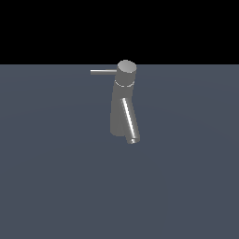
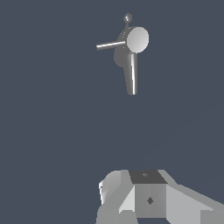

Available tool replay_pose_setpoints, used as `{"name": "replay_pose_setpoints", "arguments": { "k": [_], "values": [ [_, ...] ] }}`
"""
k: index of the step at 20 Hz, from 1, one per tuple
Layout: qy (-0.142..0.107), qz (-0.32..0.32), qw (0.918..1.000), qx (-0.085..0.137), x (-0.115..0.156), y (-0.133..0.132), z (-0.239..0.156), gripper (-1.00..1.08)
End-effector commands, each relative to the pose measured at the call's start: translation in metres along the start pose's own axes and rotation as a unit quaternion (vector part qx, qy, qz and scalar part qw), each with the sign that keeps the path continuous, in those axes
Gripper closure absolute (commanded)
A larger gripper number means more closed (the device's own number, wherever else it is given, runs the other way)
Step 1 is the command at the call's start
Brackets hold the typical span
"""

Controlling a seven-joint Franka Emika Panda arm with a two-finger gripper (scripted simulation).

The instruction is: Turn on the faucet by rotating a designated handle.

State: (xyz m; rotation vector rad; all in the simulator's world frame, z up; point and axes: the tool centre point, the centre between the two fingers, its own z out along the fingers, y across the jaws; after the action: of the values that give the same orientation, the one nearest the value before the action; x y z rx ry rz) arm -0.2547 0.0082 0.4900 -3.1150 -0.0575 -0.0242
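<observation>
Your handle (image 1: 103, 72) lies horizontal, pointing to the exterior view's left off the faucet (image 1: 122, 105) cap; hand (image 2: 146, 199) well apart, opening indeterminable.

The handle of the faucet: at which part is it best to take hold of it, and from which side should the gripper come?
Probably near the free end of the handle, the thin straight rod lying level and pointing to the exterior view's left from the cap of the faucet. Coming from above, one finger on each side, seems best: the end is far from the body and the spout, so turning is easier.
</observation>
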Motion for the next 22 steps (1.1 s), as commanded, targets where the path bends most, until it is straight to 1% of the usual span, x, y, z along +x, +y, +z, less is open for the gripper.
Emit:
{"name": "replay_pose_setpoints", "arguments": {
  "k": [1,7,14,18,22],
  "values": [
    [0.0,0.0,1.0,0.0,0.0,0.0,0.0,1.08],
    [0.004,0.012,0.9999,0.004,0.002,-0.003,0.005,1.08],
    [0.017,0.058,0.998,0.02,0.012,-0.012,0.023,1.08],
    [0.029,0.098,0.9942,0.033,0.022,-0.02,0.038,1.08],
    [0.043,0.146,0.9871,0.049,0.035,-0.029,0.055,1.08]
  ]
}}
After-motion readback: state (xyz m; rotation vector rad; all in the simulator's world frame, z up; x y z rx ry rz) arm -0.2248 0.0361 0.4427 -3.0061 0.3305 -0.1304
